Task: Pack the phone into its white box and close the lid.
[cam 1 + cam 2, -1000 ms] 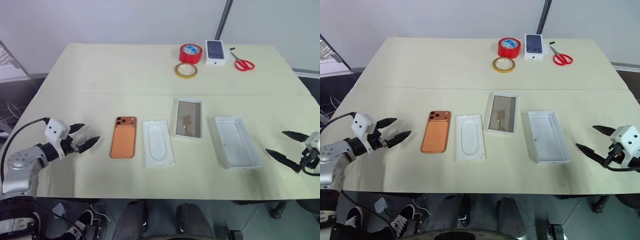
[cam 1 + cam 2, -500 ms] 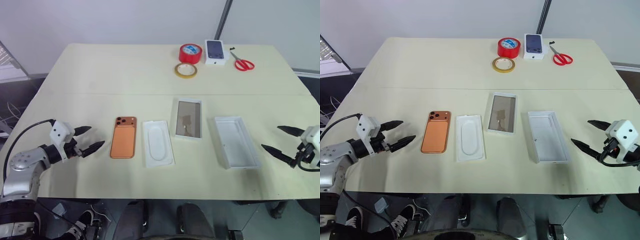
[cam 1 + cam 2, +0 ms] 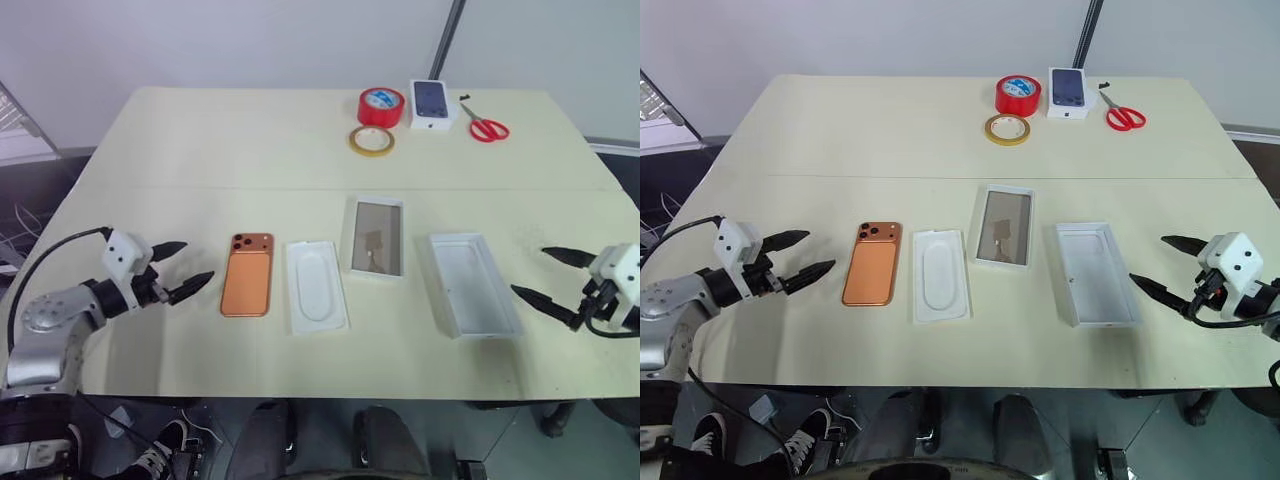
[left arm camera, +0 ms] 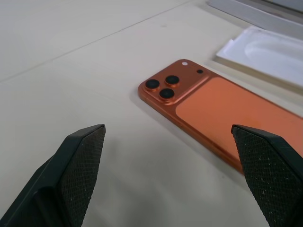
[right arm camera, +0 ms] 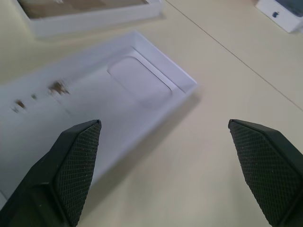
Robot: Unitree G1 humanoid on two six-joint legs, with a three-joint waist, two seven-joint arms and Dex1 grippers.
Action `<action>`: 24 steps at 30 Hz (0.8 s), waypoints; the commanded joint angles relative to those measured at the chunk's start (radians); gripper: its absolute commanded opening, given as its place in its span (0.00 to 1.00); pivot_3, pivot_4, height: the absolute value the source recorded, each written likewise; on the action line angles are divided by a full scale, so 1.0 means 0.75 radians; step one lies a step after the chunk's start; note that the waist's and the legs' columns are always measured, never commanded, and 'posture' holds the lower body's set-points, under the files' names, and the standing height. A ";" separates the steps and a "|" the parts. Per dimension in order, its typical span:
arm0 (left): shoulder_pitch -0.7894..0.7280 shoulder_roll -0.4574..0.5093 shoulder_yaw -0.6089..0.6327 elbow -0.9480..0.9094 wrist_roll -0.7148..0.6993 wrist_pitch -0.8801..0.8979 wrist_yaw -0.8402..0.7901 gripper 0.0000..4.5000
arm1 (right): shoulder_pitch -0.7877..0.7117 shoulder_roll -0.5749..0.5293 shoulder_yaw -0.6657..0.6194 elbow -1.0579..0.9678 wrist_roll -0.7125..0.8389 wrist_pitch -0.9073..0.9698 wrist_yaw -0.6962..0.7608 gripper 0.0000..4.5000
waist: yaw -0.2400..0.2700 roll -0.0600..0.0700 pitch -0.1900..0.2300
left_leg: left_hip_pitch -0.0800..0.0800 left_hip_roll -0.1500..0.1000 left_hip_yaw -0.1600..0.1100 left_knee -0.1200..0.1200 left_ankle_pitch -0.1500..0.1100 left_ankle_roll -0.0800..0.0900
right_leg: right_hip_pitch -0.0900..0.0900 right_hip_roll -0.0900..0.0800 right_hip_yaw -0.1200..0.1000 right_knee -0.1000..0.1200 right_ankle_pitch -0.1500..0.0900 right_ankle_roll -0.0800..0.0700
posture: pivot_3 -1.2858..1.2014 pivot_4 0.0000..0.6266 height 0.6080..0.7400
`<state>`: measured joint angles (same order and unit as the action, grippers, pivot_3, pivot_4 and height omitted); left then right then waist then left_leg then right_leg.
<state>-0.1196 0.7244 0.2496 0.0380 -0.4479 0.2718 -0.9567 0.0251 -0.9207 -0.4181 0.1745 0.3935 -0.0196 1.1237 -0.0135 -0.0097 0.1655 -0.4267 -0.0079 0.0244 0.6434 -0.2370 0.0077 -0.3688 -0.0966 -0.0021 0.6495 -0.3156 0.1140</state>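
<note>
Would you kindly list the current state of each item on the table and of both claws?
phone: flat, back up, not packed.
white box: open, nothing in it.
lid: off, hollow side up, apart from the box.
white insert: flat beside the phone.
left claw: open, holding nothing, near the phone.
right claw: open, holding nothing, near the lid.
scissors: closed.

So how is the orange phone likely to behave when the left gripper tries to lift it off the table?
The phone lies flat on the table, so getting fingers under its thin edge looks awkward. Its smooth back probably slips under pressure. It should stay rigid, and seems unlikely to roll or tip.
</note>
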 commanded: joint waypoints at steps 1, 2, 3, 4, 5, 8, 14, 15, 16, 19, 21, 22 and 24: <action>-0.032 -0.017 -0.019 -0.213 -0.161 0.267 0.058 0.99 | -0.031 0.005 0.029 -0.196 0.103 0.121 0.012 1.00 | 0.000 0.000 0.000 | 0.000 0.000 0.000 0.000 0.000 0.000 | 0.000 0.000 0.000 0.000 0.000 0.000 | 0.52 0.24 0.91; -0.024 -0.031 -0.055 -0.294 -0.135 0.296 0.107 0.99 | -0.051 0.013 0.063 -0.256 0.113 0.151 0.005 1.00 | 0.000 0.000 0.000 | 0.000 0.000 0.000 0.000 0.000 0.000 | 0.000 0.000 0.000 0.000 0.000 0.000 | 0.52 0.24 0.91; -0.018 -0.039 -0.079 -0.351 -0.111 0.312 0.144 0.99 | -0.063 0.017 0.086 -0.297 0.120 0.173 -0.001 1.00 | 0.001 0.000 0.000 | 0.000 0.000 0.000 0.000 0.000 0.000 | 0.000 0.000 0.000 0.000 0.000 0.000 | 0.52 0.24 0.91; -0.020 -0.045 -0.105 -0.399 -0.097 0.368 0.199 0.99 | -0.080 0.026 0.114 -0.339 0.130 0.196 -0.008 1.00 | 0.001 0.000 0.000 | 0.000 0.000 0.000 0.001 0.000 0.000 | 0.001 0.000 0.000 0.000 0.000 0.000 | 0.52 0.24 0.91; -0.024 -0.048 -0.119 -0.428 -0.091 0.416 0.238 0.99 | -0.093 0.033 0.132 -0.367 0.135 0.216 -0.014 1.00 | 0.002 0.000 0.000 | 0.000 0.000 0.000 0.001 0.000 0.000 | 0.001 0.000 0.000 0.000 0.000 0.000 | 0.52 0.24 0.91; -0.081 -0.098 -0.152 -0.478 -0.278 0.669 0.258 0.99 | -0.100 0.047 0.244 -0.449 0.082 0.205 0.013 1.00 | 0.007 0.000 0.000 | 0.000 0.000 0.000 0.001 0.000 0.000 | 0.001 0.001 0.000 0.000 0.000 0.000 | 0.52 0.24 0.91; -0.218 -0.173 -0.141 -0.480 -0.637 1.264 0.406 0.99 | -0.200 0.132 0.415 -0.392 -0.017 0.143 0.000 1.00 | 0.004 -0.001 0.001 | 0.000 0.000 -0.001 0.005 0.000 0.001 | 0.003 0.002 -0.001 0.001 0.000 0.001 | 0.52 0.24 0.91; -0.238 -0.194 -0.136 -0.472 -0.659 1.333 0.454 0.99 | -0.217 0.152 0.426 -0.376 -0.026 0.135 -0.009 1.00 | 0.004 0.000 0.001 | 0.000 0.000 -0.001 0.005 0.000 0.001 | 0.003 0.002 -0.001 0.001 0.000 0.001 | 0.52 0.24 0.91; -0.250 -0.199 -0.137 -0.472 -0.663 1.365 0.480 0.99 | -0.228 0.165 0.431 -0.367 -0.033 0.129 -0.016 1.00 | 0.004 -0.001 0.001 | 0.000 0.000 -0.001 0.005 0.000 0.001 | 0.002 0.003 -0.001 0.001 0.000 0.001 | 0.52 0.24 0.91; -0.277 -0.216 -0.119 -0.467 -0.680 1.477 0.556 0.99 | -0.221 0.169 0.418 -0.345 -0.044 0.103 -0.009 1.00 | 0.006 -0.001 0.001 | 0.000 0.000 -0.002 0.005 0.000 0.001 | 0.002 0.004 -0.001 0.002 0.000 0.001 | 0.52 0.24 0.91; -0.285 -0.249 -0.099 -0.440 -0.701 1.535 0.599 0.99 | -0.205 0.161 0.406 -0.320 -0.051 0.075 0.000 1.00 | 0.007 -0.001 0.001 | 0.001 0.000 -0.001 0.006 0.000 0.001 | 0.004 0.004 -0.001 0.002 0.000 0.001 | 0.52 0.24 0.91; -0.287 -0.265 -0.108 -0.433 -0.693 1.536 0.616 0.99 | -0.202 0.161 0.403 -0.313 -0.053 0.065 0.000 1.00 | 0.007 -0.001 0.001 | 0.001 -0.001 -0.001 0.006 0.000 0.001 | 0.005 0.004 -0.001 0.002 0.000 0.001 | 0.52 0.24 0.91; -0.305 -0.317 -0.094 -0.400 -0.706 1.586 0.659 0.99 | -0.206 0.165 0.406 -0.310 -0.056 0.054 -0.006 1.00 | 0.008 -0.001 0.001 | 0.002 -0.001 -0.001 0.006 0.000 0.001 | 0.006 0.004 -0.001 0.002 0.000 0.001 | 0.52 0.24 0.91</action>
<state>-0.3383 0.5017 0.1736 -0.2745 -0.9704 1.4263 -0.4924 -0.1236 -0.7915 -0.0848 -0.0460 0.3525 0.0458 1.1224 -0.0075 -0.0104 0.1662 -0.4251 -0.0084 0.0232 0.6481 -0.2367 0.0083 -0.3644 -0.0937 -0.0032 0.6509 -0.3156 0.1148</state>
